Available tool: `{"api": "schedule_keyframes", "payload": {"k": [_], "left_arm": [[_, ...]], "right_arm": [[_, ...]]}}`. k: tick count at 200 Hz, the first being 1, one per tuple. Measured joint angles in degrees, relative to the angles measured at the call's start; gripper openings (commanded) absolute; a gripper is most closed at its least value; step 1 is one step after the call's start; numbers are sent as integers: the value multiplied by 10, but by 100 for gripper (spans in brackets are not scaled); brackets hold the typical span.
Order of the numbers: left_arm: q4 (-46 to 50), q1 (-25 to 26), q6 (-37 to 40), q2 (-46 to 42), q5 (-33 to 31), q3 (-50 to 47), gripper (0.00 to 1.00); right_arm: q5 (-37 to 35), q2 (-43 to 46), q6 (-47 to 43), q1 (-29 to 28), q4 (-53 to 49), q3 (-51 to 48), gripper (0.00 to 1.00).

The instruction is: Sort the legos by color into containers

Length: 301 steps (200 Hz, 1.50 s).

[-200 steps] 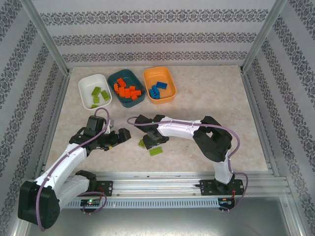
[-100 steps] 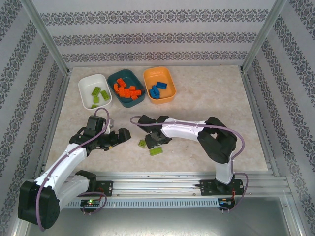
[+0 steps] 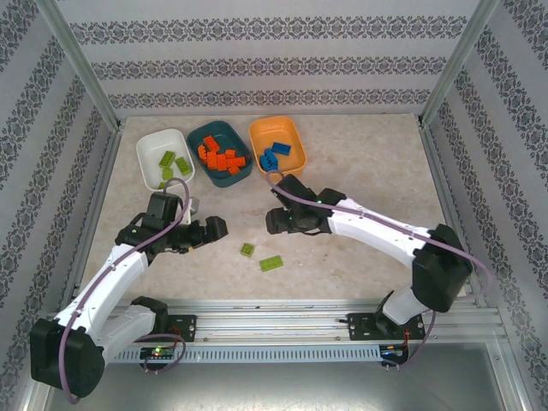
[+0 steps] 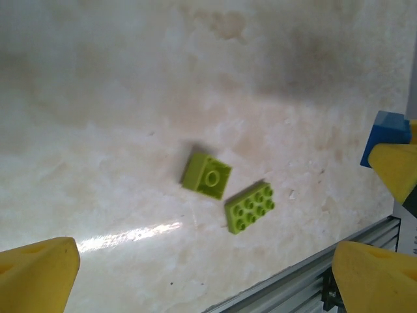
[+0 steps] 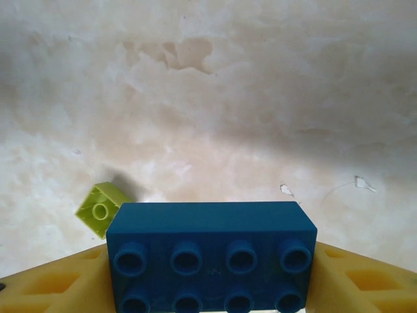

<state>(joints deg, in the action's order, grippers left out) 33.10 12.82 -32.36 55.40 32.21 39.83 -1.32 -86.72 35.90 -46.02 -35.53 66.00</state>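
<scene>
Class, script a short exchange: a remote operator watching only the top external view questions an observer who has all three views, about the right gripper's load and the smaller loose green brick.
Operator: From above I can't make out what the right gripper carries. What is it?
Observer: An eight-stud blue brick, clamped between its yellow fingers.
Operator: And the smaller loose green brick, studs up?
Observer: No, it lies tipped, with its hollow underside showing.

blue brick (image 5: pixel 212 254): bottom stud row cut off by frame edge. pads (image 5: pixel 39 283) flanking it also cropped. lime brick (image 5: pixel 98 208) left of it, corner hidden behind it.
</scene>
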Motion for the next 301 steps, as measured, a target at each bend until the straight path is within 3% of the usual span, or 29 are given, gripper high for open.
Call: {"api": "schedule_keyframes", "payload": {"k": [24,58,104,184,223,301], "left_arm": [[14,-3,44,18,5,51,100],[14,-5,92,36,21,77,100],[28,-6,130,61,35,148,100],[29,-6,170,210,20,315,100],[-30,-6,185,283,14,308,100],[-177,-6,185,292,39,216,100]], "right_arm": [[26,55,4,38,1,-10,64],[92,120,18,133,18,-10,64],[172,110,34,209,24,30,64],[213,-61,32,231,29,200,64],[223,-167,32,231,31,293,63],[250,-372,32,242,58,479,63]]}}
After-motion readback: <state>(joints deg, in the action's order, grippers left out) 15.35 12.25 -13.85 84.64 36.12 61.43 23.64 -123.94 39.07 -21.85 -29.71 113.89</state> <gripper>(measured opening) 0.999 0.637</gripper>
